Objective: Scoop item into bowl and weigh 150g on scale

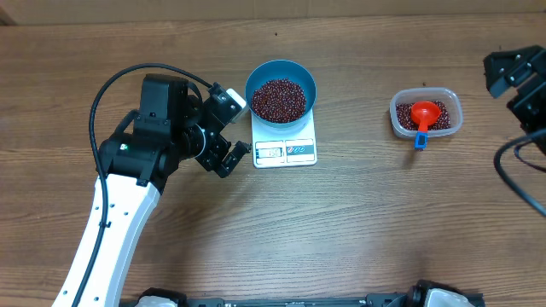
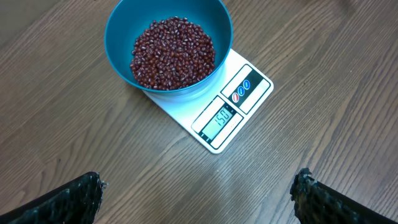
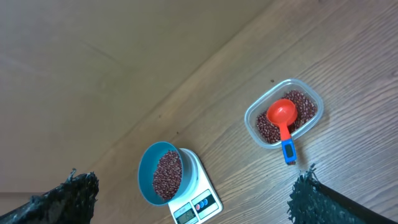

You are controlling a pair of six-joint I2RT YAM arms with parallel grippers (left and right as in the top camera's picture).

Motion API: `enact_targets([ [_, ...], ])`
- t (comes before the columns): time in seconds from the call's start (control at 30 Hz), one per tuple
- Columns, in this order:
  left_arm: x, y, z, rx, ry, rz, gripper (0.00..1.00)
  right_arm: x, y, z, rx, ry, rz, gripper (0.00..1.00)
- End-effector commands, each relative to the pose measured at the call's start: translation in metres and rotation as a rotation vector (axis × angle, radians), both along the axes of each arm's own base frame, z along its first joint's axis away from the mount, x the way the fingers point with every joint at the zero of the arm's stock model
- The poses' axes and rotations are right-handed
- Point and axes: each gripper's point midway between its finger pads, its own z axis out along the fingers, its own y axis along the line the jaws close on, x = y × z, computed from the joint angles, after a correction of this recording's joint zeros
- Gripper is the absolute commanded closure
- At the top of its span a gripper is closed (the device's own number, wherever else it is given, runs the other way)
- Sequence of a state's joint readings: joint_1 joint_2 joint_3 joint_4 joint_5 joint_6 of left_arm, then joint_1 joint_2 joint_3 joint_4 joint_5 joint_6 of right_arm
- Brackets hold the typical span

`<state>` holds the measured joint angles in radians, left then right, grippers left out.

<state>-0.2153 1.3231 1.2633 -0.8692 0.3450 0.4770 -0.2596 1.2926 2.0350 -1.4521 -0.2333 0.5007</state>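
The blue bowl [image 1: 256, 78] stands on the white scale [image 1: 299, 152], which lies at the table's middle back. A heap of dark red beans [image 1: 278, 100] fills the bowl. In the left wrist view the bowl [image 2: 118, 34] holds the beans [image 2: 173, 53], and the display on the scale [image 2: 249, 93] reads 150. My left gripper [image 1: 241, 128] hovers just left of the scale, open and empty, its fingers [image 2: 68, 202] wide apart. My right gripper [image 1: 492, 77] is high at the far right edge, open, holding nothing.
A clear plastic tub [image 1: 452, 109] right of the scale holds more beans and a red scoop [image 1: 424, 113] with a blue handle. From the right wrist view the tub [image 3: 314, 99], the scoop [image 3: 282, 115] and the scale [image 3: 202, 180] lie far below.
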Motion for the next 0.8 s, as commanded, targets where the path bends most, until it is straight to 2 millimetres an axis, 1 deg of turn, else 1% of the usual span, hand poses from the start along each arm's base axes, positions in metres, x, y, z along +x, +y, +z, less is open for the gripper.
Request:
enact_targets([
  [0.0,0.000,0.000,0.011,-0.021,-0.021,0.005,0.01,-0.018,0.007,0.020,-0.007,-0.071,0.004,0.00],
  [0.07,0.000,0.000,0.011,-0.021,-0.021,0.005,0.01,-0.025,0.008,0.023,-0.010,-0.083,0.003,0.00],
  [0.17,0.000,0.000,0.011,-0.021,-0.022,0.005,0.00,-0.033,0.011,0.022,-0.009,-0.077,0.004,0.00],
  [0.37,0.000,0.000,0.011,-0.021,-0.021,0.005,0.00,-0.043,0.016,0.009,0.005,-0.013,0.025,0.00],
  [0.47,0.000,0.000,0.011,-0.021,-0.021,0.005,0.01,-0.048,0.017,0.009,-0.075,-0.019,0.085,0.00],
  [0.53,0.000,0.000,0.011,-0.021,-0.022,0.005,0.01,-0.055,0.022,0.010,-0.144,-0.028,0.149,0.00],
  [0.67,0.000,0.000,0.011,-0.021,-0.022,0.005,0.00,-0.077,0.028,0.009,-0.185,-0.025,0.183,0.00],
  [0.77,0.000,0.000,0.011,-0.021,-0.021,0.005,0.01,-0.092,0.034,0.015,-0.268,-0.067,0.235,0.00],
])
